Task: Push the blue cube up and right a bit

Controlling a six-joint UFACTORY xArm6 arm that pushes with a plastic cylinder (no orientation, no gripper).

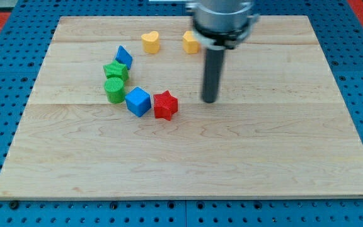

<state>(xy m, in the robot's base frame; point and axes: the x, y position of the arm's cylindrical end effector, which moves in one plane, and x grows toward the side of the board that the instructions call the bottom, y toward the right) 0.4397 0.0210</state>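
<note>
Table (188, 164): pale wooden board, resting on a blue pegboard (5, 94).
Green cylinder (114, 90): stood furthest toward the view's left, upright, touching the green star above it.
Green star (116, 70): sat just above the cylinder, close below the blue wedge.
Blue wedge (124, 57): lay up and right of the green star, near it; touching or not, could not be told.
Blue cube (138, 101): rested just right of the green cylinder and just left of the red star, in the lower part of the cluster, left of the table's middle.
Yellow heart (150, 42): lay near the view's top, apart from the blue wedge.
Red star (165, 105): sat beside the blue cube on its right, very close or touching.
Yellow block (191, 42): near the view's top, partly hidden by the arm; shape not clear.
My tip (210, 100): stood on the table to the right of the red star, clear of it, well apart from the blue cube.
Fingers: none seen on this rod, so open or closed could not be told.
</note>
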